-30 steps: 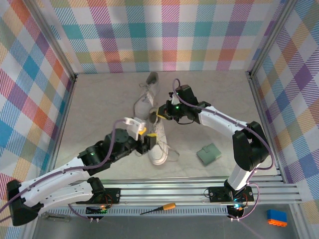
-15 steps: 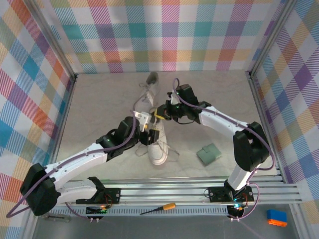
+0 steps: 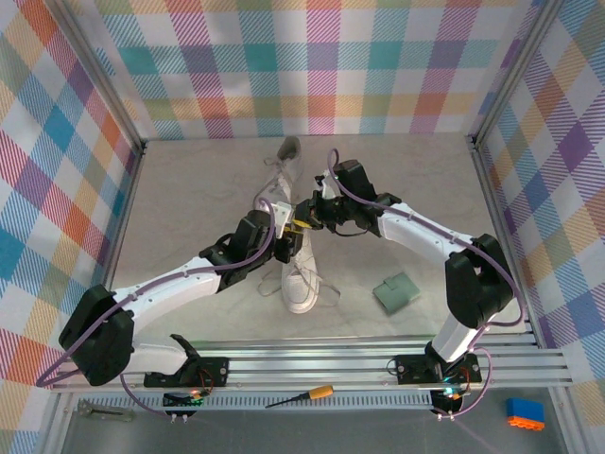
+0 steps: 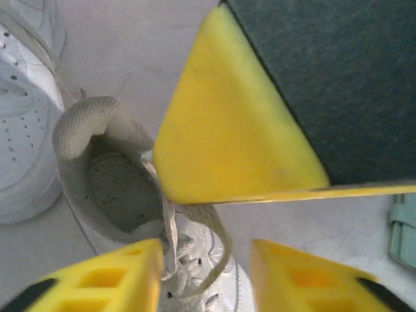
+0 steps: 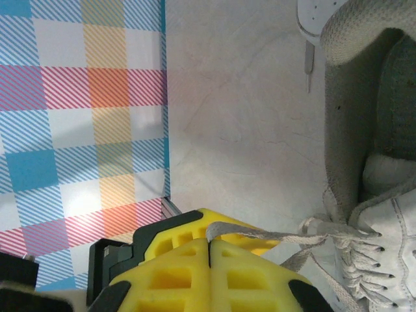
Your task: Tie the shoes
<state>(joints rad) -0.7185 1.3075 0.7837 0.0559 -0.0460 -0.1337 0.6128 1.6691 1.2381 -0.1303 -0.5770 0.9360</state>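
The near shoe [image 3: 301, 279] lay mid-tabletop [image 3: 189, 189], its long axis running near to far, toe toward the arm bases and opening toward the far wall. Its lace [image 5: 260, 231] ran from the top eyelets to the right tool [image 5: 208, 242], which was clamped on it. A slack loop [image 4: 221, 237] hung between the left tool's [image 4: 207, 260] parted fingers, ungripped. The left arm was the nearer one to it.

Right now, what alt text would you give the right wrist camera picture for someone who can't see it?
The right gripper has its yellow fingers shut on a white lace that runs to a white sneaker at the right edge, whose grey-lined opening shows above. Behind are a pale table and a plaid wall on the left.
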